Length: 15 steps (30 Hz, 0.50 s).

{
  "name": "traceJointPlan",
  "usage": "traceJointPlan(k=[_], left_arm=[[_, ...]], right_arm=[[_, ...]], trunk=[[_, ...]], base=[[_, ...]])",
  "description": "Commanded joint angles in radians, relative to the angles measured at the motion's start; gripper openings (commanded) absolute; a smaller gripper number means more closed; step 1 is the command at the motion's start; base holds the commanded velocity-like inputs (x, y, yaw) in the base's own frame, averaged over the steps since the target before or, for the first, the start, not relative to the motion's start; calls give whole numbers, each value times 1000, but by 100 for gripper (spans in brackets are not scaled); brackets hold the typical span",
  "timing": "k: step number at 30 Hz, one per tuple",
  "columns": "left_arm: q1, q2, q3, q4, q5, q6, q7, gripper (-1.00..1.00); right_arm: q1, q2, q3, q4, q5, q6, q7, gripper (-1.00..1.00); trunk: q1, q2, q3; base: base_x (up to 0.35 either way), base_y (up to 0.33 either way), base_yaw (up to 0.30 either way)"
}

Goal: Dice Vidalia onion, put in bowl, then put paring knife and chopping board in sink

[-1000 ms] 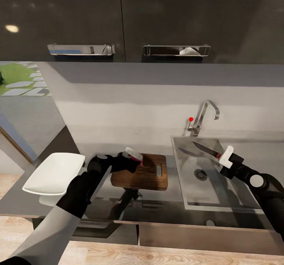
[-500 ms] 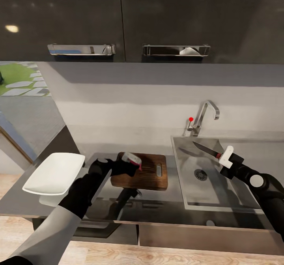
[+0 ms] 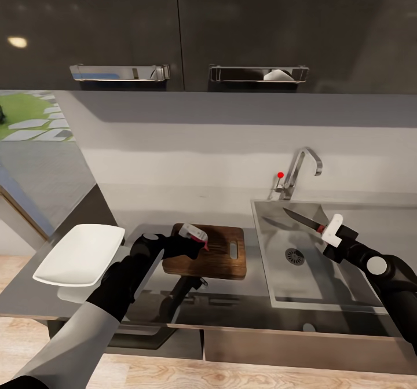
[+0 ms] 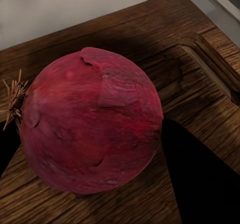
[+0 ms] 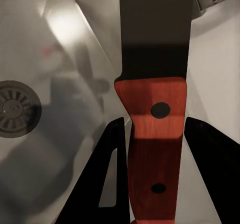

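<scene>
Hidden and cropped parts

My left gripper (image 3: 194, 235) covers most of the onion (image 3: 201, 239); the knife (image 5: 156, 109) runs off the right wrist view's edges.

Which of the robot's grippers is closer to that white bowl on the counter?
The left. The left gripper is over the chopping board, just beside the white bowl. The right gripper holds the paring knife over the sink, much farther away.

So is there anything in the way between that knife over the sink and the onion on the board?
Nothing visible. The right tool holds the knife above the sink, blade toward the board. The onion rests on the board at the left tool, which sits close beside it.
</scene>
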Motion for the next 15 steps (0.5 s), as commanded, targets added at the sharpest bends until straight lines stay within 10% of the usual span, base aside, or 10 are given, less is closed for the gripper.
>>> traceJointPlan(k=[1, 15], left_arm=[[-1, 0, 0, -1, 1, 6, -3, -100], [-1, 0, -6, -1, 1, 7, -4, -100]], right_arm=[[-1, 0, 1, -2, 6, 5, 5, -100], [-1, -1, 1, -2, 6, 5, 5, -100]], trunk=[[1, -2, -2], [1, -2, -2]], base=[[0, 0, 0], [0, 0, 0]])
